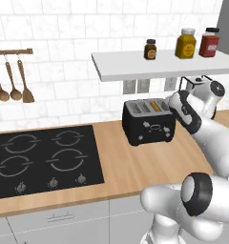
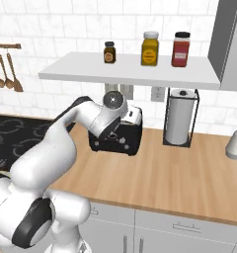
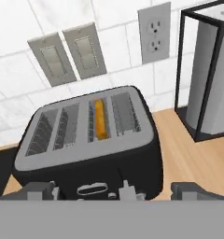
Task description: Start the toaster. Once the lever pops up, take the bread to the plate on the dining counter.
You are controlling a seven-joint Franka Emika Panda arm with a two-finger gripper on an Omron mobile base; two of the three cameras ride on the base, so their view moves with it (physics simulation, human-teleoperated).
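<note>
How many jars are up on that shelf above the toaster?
3, in a row on the white shelf: a small dark jar leftmost, a yellow jar in the middle, a red jar rightmost.

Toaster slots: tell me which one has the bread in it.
On the toaster, it is the third slot from the left in the hand view, where the orange-tan bread shows. The other slots show only grey wire guides.

A kitchen: hob [image 1: 40, 159], tiled wall [image 1: 64, 28], wooden worktop [image 2: 189, 168].

White tiled wall [image 1: 64, 57], white shelf [image 1: 159, 64], wooden worktop [image 1: 130, 167].
</note>
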